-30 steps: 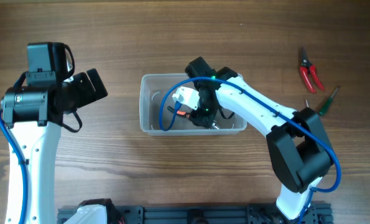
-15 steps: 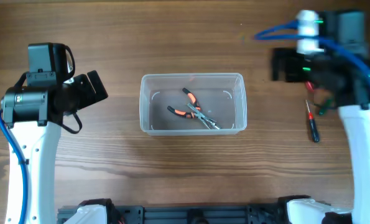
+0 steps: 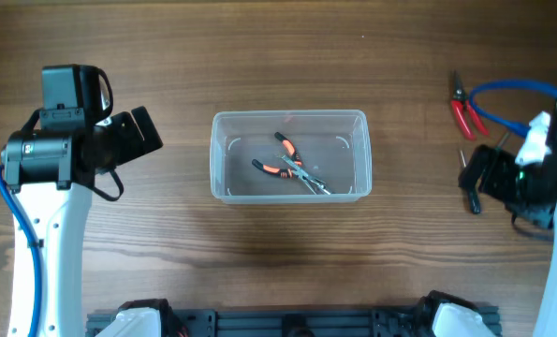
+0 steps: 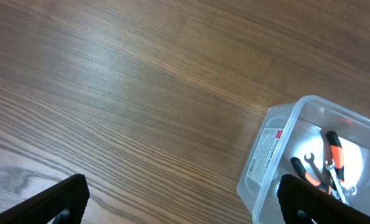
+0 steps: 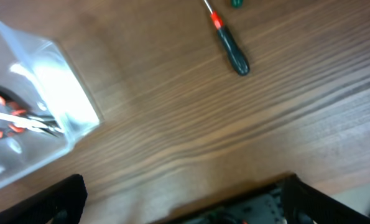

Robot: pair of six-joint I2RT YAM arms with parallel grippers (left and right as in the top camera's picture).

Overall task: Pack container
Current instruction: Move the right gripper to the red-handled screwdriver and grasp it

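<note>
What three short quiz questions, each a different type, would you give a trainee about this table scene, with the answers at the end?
1. True or false: the pliers lie inside the container.
2. Where is the screwdriver? A, in the container. B, on the table, outside the container. C, held in a gripper.
3. Fill in: the cutters on the table have ___ handles.
Key: 1 true; 2 B; 3 red.
</note>
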